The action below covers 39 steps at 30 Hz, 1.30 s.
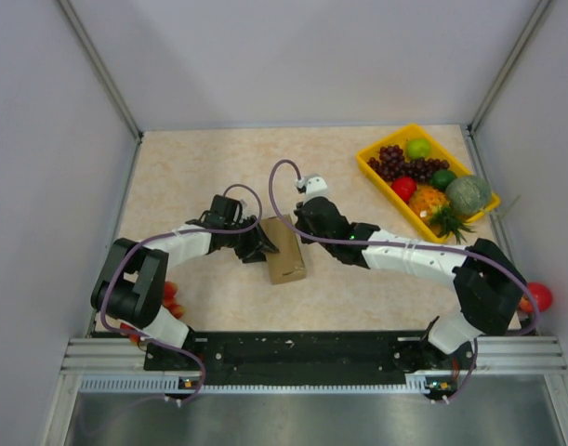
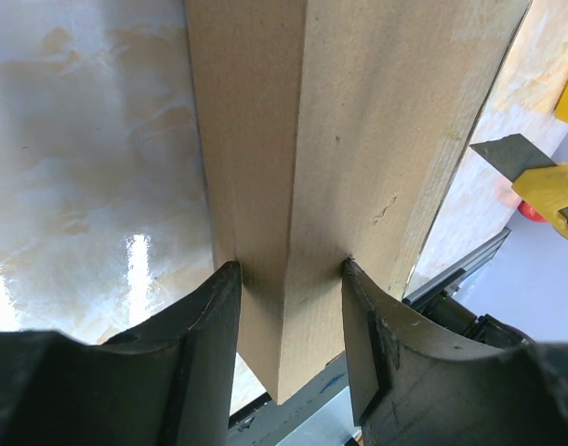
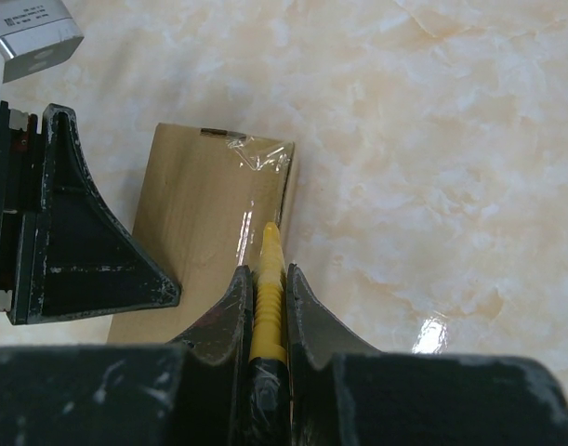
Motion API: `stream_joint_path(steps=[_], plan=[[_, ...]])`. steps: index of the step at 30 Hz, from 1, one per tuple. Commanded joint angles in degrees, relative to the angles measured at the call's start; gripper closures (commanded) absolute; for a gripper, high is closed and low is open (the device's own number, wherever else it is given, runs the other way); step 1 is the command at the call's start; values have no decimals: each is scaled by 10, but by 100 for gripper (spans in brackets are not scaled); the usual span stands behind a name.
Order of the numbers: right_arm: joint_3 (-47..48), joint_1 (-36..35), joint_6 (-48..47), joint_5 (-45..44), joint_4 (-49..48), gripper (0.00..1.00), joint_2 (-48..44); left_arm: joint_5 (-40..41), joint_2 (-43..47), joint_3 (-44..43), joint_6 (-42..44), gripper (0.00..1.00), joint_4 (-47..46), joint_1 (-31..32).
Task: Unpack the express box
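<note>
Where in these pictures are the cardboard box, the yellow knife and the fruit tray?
express box (image 1: 285, 253): overhead view, middle of its top face.
yellow knife (image 3: 265, 297): right wrist view, its yellow handle between the fingers.
fruit tray (image 1: 375, 174): overhead view, its near-left yellow rim.

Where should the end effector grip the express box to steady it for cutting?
Across the narrow width of the express box, coming from its left long side: the box lies flat, and its taped end stays clear for the yellow utility knife.

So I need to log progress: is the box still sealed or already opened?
Sealed: clear tape covers the box end, flaps flat, with the right gripper's yellow knife over it.
</note>
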<state>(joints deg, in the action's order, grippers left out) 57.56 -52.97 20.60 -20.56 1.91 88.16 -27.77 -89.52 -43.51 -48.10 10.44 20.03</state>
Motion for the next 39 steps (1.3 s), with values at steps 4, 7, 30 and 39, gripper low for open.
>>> stream_joint_path(steps=[4,7,30,39], plan=[[32,-12,1,-33,0,100,2,60,-18,-1,12,65,34,-2],[34,-12,1,-26,0,100,7,58,-19,-2,12,66,33,-2],[33,-13,9,-19,-8,100,-12,62,-21,-2,8,67,34,-2],[34,-13,15,-10,-3,100,-9,62,-22,-2,6,67,34,-2]])
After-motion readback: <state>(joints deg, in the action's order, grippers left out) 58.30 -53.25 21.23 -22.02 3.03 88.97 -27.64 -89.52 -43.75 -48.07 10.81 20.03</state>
